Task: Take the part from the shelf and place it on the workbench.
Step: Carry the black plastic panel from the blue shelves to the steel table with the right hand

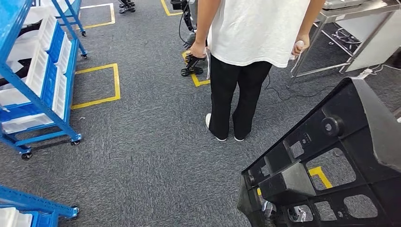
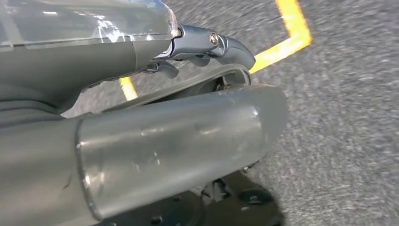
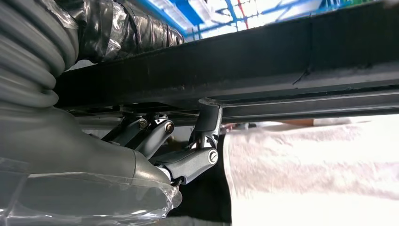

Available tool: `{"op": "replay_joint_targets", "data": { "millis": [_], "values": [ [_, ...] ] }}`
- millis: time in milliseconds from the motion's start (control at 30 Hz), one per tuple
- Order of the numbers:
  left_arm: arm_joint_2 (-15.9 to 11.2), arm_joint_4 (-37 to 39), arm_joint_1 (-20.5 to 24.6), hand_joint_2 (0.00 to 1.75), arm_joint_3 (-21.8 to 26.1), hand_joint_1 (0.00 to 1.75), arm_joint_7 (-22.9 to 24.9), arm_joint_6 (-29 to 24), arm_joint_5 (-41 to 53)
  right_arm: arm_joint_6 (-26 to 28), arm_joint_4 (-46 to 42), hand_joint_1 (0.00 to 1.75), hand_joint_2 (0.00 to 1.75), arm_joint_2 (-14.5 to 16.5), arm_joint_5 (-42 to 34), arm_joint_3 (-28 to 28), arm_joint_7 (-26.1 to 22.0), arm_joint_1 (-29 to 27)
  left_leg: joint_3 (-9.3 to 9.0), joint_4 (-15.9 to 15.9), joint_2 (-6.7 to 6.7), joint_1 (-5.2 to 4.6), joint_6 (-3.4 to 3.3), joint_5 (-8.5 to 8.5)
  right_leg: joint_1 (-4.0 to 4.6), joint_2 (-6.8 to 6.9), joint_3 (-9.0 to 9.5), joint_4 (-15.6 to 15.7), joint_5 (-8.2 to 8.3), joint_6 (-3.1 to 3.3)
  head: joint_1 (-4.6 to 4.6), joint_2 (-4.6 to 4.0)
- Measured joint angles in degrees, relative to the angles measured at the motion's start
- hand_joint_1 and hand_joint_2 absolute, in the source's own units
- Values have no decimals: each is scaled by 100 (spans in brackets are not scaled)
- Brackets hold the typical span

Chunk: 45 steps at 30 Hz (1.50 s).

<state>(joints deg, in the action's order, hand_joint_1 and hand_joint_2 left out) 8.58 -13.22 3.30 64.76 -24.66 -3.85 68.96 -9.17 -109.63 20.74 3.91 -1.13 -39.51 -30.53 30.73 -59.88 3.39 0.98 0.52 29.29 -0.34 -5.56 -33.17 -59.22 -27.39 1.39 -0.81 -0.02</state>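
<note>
**Midway: part off the shelf, workbench not yet reached**

Already the black moulded part is off the shelving and in carriage, low at the near right of the head view, tilted, with cut-outs and a round boss on its face. Judged from this, the picking step is done; the walk to the bench and the setting-down are left.

Items, largest first:

- Grey carpet floor with yellow taped squares, across the whole scene.
- Black part, as above. In the right wrist view its long dark edge runs across, close over the hand.
- Blue shelf rack on castors, far left, holding white bins; well apart from the part.
- Person in white top and dark trousers, standing centre far, between robot and a steel-framed table at far right, which may be the workbench; cannot confirm.
- Right hand: fingers reach up against the underside of the part's edge, one fingertip hooked on it; it holds the part.
- Left hand: a curled finger seen beside a grey metal tube; whether it grips anything, cannot tell.
- White power strip and cable, far right floor.

Writing, brands, labels: none legible on any item.
</note>
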Motion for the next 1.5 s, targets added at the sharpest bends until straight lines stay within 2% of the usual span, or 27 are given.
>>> {"op": "replay_joint_targets", "data": {
  "millis": [67,133,200,267,300,333,367,400,467,533,633,700,767,800,833,867,900,933,1000,1067,1133,1200,1267,1300,1367,1400,1500],
  "values": [
    [-2,0,13,0,9,0,9,1,1,4,0,175,175,0,4,-1,0,-8,-60,163,86,-14,-37,-8,-5,-114,-36,-12,11,-67,-1,1],
    [4,0,26,0,13,0,23,2,3,10,-1,175,175,0,16,-3,0,-30,-82,204,-40,-9,-106,-46,-16,-182,-65,-13,23,-134,-2,0],
    [11,0,22,0,15,0,31,2,7,16,-2,175,175,-2,28,-3,-1,-43,-100,265,-189,10,-187,-98,-2,50,-192,-260,-156,-175,-9,0],
    [13,0,6,0,19,0,34,3,8,15,-1,175,175,-4,31,-3,0,-41,-95,282,-343,-6,-228,-109,-4,390,-506,-922,-535,-202,-15,1],
    [13,0,-4,0,20,0,37,4,8,13,1,175,175,-4,31,-4,1,-40,-92,281,-428,-17,-232,-104,-14,467,-676,-1277,-683,-219,-13,0],
    [12,0,-9,0,22,0,40,4,8,13,4,175,175,-4,31,-5,1,-43,-92,279,-512,-23,-232,-97,-27,506,-785,-1505,-739,-233,-13,0],
    [11,0,-9,0,23,0,42,4,8,12,8,175,175,-4,31,-6,2,-46,-97,278,-592,-26,-226,-87,-38,531,-788,-1521,-683,-242,-14,0],
    [12,0,-5,0,23,0,44,4,8,11,12,175,175,-4,31,-7,2,-48,-107,277,-662,-27,-215,-74,-45,565,-671,-1307,-531,-244,-13,1],
    [16,0,2,0,24,0,44,4,8,11,16,175,175,-4,31,-7,2,-45,-148,275,-782,-36,-178,-37,-31,765,-229,-519,-189,-220,-12,1],
    [19,0,4,0,24,0,44,4,8,11,17,175,175,-3,32,-7,1,-41,-191,270,-879,-56,-119,1,9,915,34,-28,-58,-171,-10,1],
    [20,0,30,0,25,0,45,4,11,16,17,175,175,-3,40,-8,1,-52,-246,273,-980,-49,-20,36,33,789,33,41,-50,-82,-10,0],
    [20,0,39,0,26,0,44,5,20,28,16,175,175,-1,59,-4,3,-55,-175,66,-762,-23,34,208,0,677,44,88,-16,-2,-9,0],
    [20,0,29,0,26,0,46,11,26,36,17,175,175,1,81,3,6,-51,132,-594,-464,-9,59,578,-10,561,43,106,5,52,-8,0],
    [21,0,19,0,26,0,50,16,26,37,20,175,175,2,92,5,8,-50,332,-994,-409,-8,64,745,-2,492,35,101,8,63,-8,0],
    [22,0,7,0,26,0,54,23,27,40,23,175,175,2,101,6,9,-52,490,-1295,-390,-9,65,822,7,414,30,93,9,68,-8,0],
    [23,0,-3,0,26,0,57,30,27,46,26,175,175,2,108,6,10,-54,560,-1391,-384,-9,58,773,15,331,28,81,9,72,-8,0],
    [24,0,-9,0,26,0,59,36,27,56,29,175,175,2,114,6,11,-54,523,-1257,-368,-10,42,612,21,246,28,67,7,72,-8,0],
    [23,0,-10,0,27,0,59,42,27,69,31,175,175,2,120,6,11,-55,389,-918,-313,-11,17,376,23,162,31,54,4,69,-7,0],
    [14,0,-7,0,29,0,56,48,31,103,31,175,175,2,143,8,15,-52,76,-147,-63,-13,-40,32,27,19,22,26,0,46,-9,0],
    [4,0,1,0,32,0,54,50,44,134,32,175,175,2,180,15,21,-54,-51,184,83,-28,-72,-34,15,-98,-7,13,9,-16,-9,1],
    [11,0,14,0,33,0,58,50,62,167,32,175,175,2,203,21,28,-63,-81,231,-25,-24,-105,-57,2,-203,-35,19,29,-94,-8,0],
    [22,-1,19,0,34,0,64,50,77,202,33,175,175,-1,217,24,33,-75,-115,309,-168,6,-171,-111,18,-40,-112,-117,-78,-149,-15,0],
    [27,-2,8,0,37,0,69,50,93,222,38,175,175,-3,230,32,37,-75,-118,352,-318,11,-214,-141,19,323,-371,-657,-420,-192,-28,1],
    [28,-2,-2,0,38,0,70,50,103,227,44,175,175,-5,236,35,39,-71,-112,350,-399,5,-221,-139,3,439,-549,-1028,-607,-216,-32,1],
    [28,-2,-18,0,40,0,73,50,119,232,66,175,175,-7,258,33,43,-75,-105,336,-566,-1,-212,-118,-35,521,-758,-1477,-734,-260,-32,0],
    [29,-2,-17,0,41,0,72,50,123,232,78,175,175,-8,276,29,44,-79,-112,329,-643,1,-200,-103,-53,544,-710,-1403,-637,-276,-33,1],
    [45,-2,-9,0,42,0,70,50,128,229,99,175,175,-9,305,26,45,-79,-170,304,-829,-3,-125,-35,-71,798,-123,-327,-154,-278,-33,0]
  ]
}}
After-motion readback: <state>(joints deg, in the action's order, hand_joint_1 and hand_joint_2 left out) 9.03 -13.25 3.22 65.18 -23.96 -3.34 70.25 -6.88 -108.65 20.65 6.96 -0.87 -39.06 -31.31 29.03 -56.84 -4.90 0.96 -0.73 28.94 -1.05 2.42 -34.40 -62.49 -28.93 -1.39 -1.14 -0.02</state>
